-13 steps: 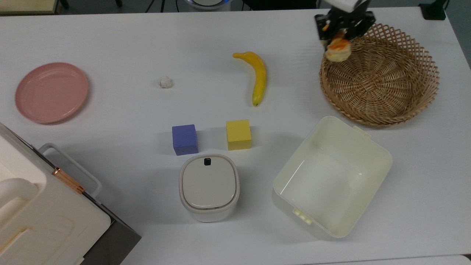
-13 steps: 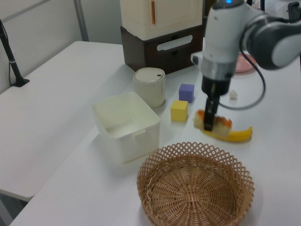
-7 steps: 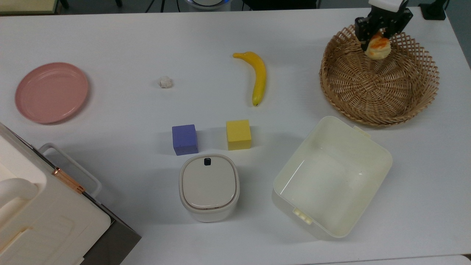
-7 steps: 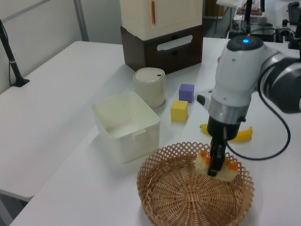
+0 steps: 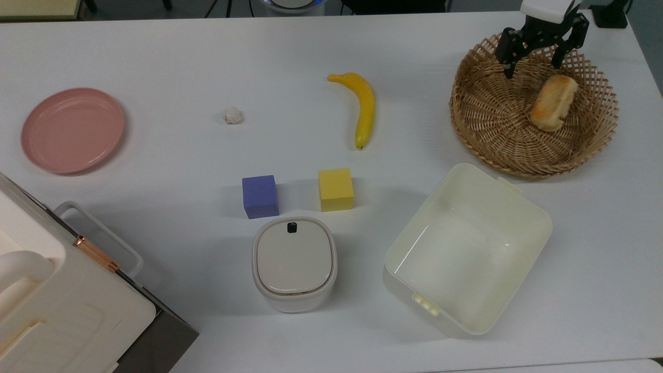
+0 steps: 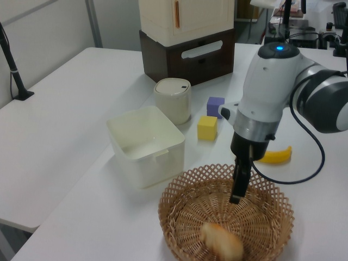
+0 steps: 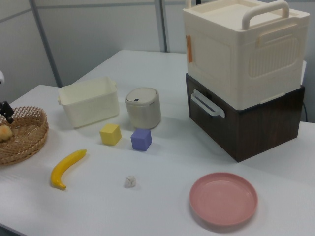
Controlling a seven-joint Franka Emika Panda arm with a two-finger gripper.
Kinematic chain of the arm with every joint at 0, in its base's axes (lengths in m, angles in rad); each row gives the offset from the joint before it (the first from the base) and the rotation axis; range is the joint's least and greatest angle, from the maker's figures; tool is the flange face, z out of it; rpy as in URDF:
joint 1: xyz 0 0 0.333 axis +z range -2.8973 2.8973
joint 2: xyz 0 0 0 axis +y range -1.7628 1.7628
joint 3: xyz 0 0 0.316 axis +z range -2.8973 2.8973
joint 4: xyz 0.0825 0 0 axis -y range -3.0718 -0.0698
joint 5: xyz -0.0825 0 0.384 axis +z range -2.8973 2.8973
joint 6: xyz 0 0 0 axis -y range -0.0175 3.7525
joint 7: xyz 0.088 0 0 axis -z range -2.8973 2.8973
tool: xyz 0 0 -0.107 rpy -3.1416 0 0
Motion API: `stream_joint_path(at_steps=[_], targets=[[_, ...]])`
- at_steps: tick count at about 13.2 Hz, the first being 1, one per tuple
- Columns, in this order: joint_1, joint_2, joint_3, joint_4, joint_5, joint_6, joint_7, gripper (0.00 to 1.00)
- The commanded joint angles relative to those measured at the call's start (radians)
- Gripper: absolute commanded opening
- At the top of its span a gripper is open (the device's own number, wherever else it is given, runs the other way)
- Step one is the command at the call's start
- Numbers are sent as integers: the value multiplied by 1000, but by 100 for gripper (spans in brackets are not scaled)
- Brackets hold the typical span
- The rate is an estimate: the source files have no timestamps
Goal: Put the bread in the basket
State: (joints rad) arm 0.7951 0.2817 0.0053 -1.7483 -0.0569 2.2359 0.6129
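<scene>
The bread [image 5: 553,102], a tan bun with an orange glazed end, lies loose inside the wicker basket [image 5: 497,147] toward the top view's right side. The left view has the bread [image 6: 220,242] on the basket's near floor, and the right view has it [image 7: 5,132] in the basket [image 7: 27,140] at the right view's left edge. My gripper [image 5: 533,63] hangs open over the basket's far rim, its black fingers spread and holding nothing. It is apart from the bread. In the left view the gripper [image 6: 238,187] points down into the basket [image 6: 176,215], above and behind the bread.
A yellow banana [image 5: 363,106] lies to the top view's left of the basket. A cream tub [image 5: 469,248] stands just below it. Yellow cube [image 5: 335,189], purple cube [image 5: 260,196], lidded canister [image 5: 294,263], whitish lump [image 5: 233,115] and pink plate [image 5: 72,129] spread leftward.
The gripper carried the bread over the basket, then opened. The bread dropped and now lies on the basket floor, while the gripper stays above the rim.
</scene>
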Motion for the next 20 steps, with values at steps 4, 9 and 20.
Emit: stream_joint_path(at_steps=[4,9,20], targets=[[-222,-74,-22,74,-9,-171,-299,100],[-497,-110,-22,161,2,-401,-516,100],[-817,-266,-47,151,41,-631,-630,100]])
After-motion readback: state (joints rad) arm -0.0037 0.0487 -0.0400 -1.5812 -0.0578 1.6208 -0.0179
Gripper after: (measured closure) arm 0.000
